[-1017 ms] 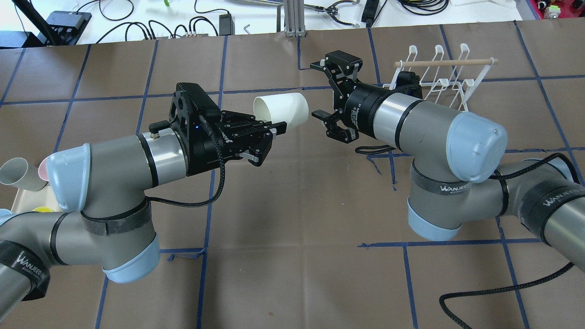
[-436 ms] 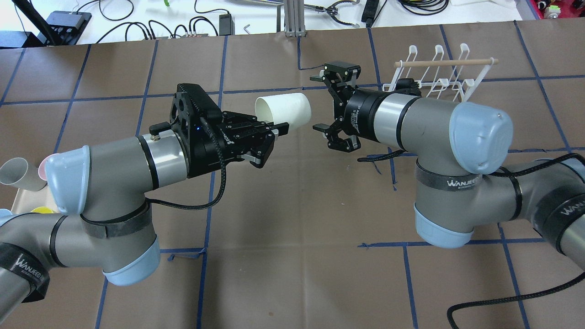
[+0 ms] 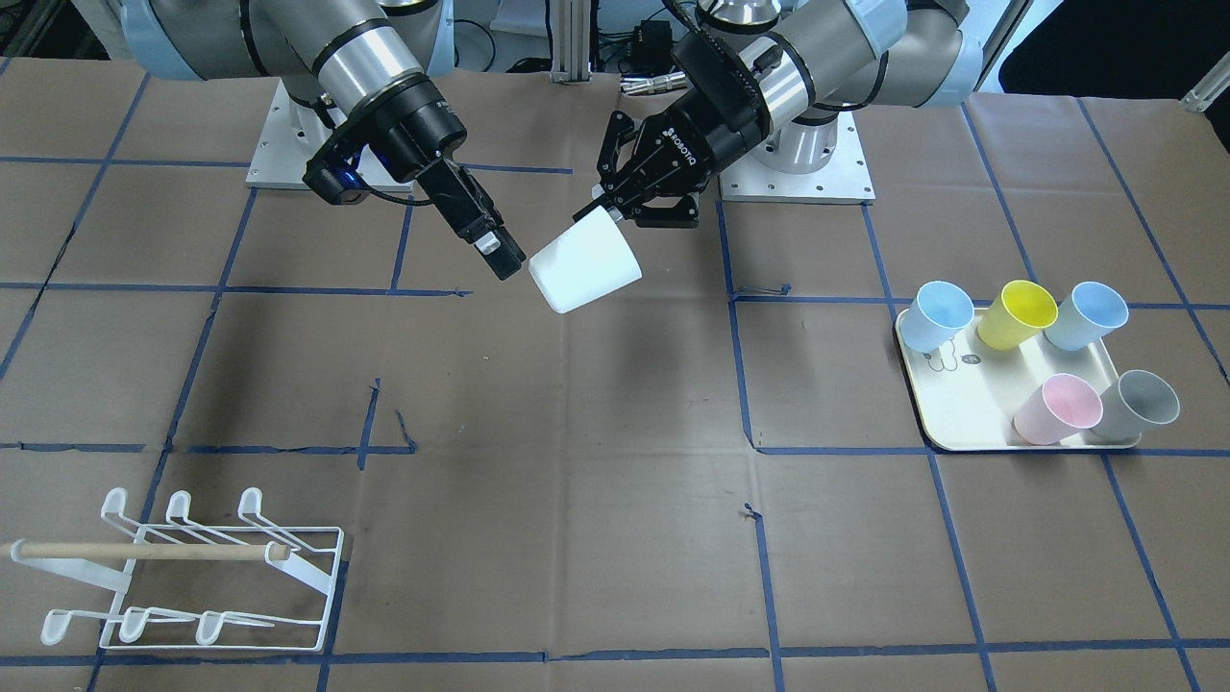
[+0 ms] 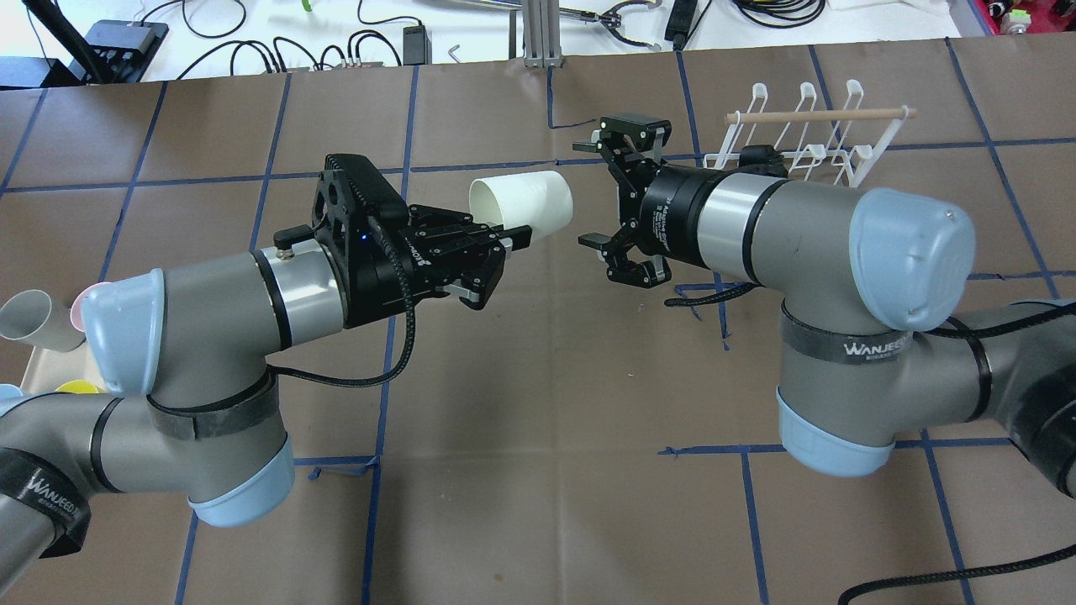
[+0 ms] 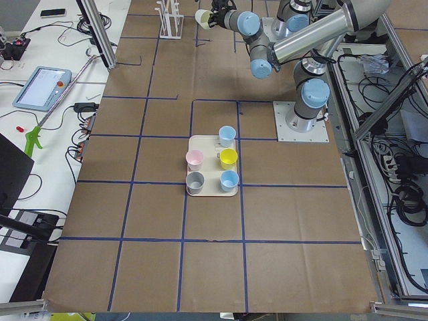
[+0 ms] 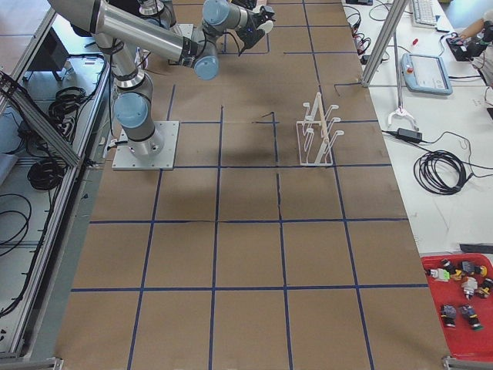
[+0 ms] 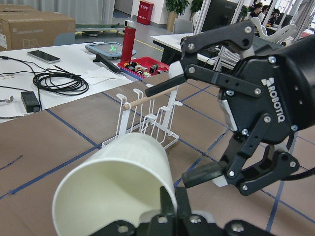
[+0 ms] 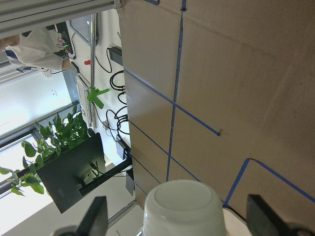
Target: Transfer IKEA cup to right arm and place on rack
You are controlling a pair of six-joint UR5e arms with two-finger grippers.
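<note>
Two grippers meet above the table's middle: the left gripper [image 3: 607, 208] pinches the cup [image 4: 523, 202] by its rim; the right gripper [image 4: 593, 193] gapes wide, empty, just off its base. This looks like the handover step: the right gripper should advance and clamp before heading for the rack [image 4: 824, 115] toward the far right corner.

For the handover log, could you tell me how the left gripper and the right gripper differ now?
The left gripper has its jaws shut on the white cup at its rim; the right gripper has its jaws open and empty. The left gripper is at the cup's mouth; the right gripper faces its base. Both are black.
</note>
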